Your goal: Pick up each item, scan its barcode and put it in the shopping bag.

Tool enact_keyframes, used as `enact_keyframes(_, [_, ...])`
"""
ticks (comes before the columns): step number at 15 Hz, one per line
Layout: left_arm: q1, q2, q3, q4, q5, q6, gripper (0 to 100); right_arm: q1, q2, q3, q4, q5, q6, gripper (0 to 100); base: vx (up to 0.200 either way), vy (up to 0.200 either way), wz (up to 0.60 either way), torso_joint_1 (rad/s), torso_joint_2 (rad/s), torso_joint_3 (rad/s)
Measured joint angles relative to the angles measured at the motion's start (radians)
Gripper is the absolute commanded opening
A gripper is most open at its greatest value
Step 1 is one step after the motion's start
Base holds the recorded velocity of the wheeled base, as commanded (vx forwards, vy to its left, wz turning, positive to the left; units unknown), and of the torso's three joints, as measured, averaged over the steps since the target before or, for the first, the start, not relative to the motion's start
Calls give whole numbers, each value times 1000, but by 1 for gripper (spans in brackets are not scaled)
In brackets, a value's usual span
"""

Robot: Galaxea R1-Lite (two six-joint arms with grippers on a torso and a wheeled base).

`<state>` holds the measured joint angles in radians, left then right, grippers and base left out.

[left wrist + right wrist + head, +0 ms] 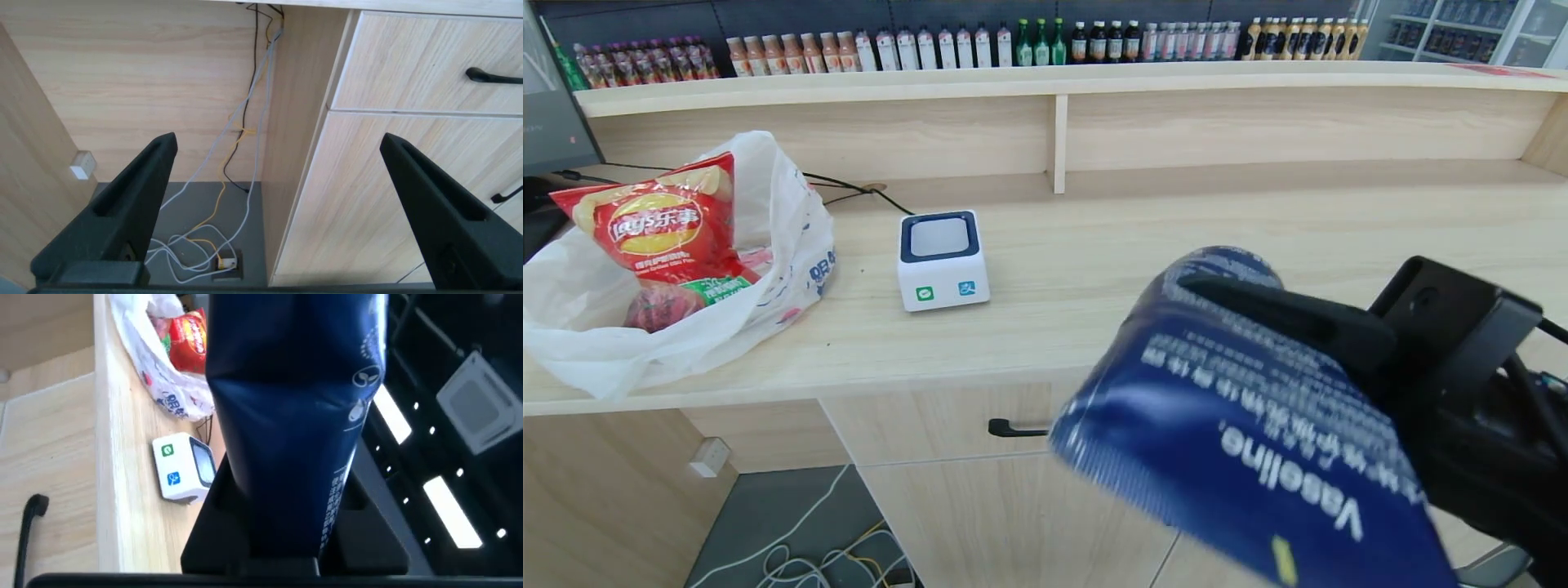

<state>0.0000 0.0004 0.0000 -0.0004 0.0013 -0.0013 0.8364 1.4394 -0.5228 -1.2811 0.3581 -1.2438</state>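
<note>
Clenching in the right gripper a soft, glossy dark-blue lotion tube with white lettering, tilted in the air before the pale wood-grain counter, right of the white cube scanner, left gripper spread wide beside drawer fronts.

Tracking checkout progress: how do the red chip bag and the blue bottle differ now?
The red chip bag sits in the white shopping bag on the counter; the blue bottle is held off the counter in the right gripper. The red chip bag is a crinkled pouch, the blue bottle a smooth rounded container. Both are packaged goods.
</note>
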Motion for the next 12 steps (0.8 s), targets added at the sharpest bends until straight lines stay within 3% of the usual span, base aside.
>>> enact_keyframes(8, [0,0,0,0,0,0,100,-187,9,23,-32,-130,664,0,0,0,0,0,0,0])
enact_keyframes(12, [0,0,0,-1,0,0,100,-274,24,16,-27,-169,885,0,0,0,0,0,0,0])
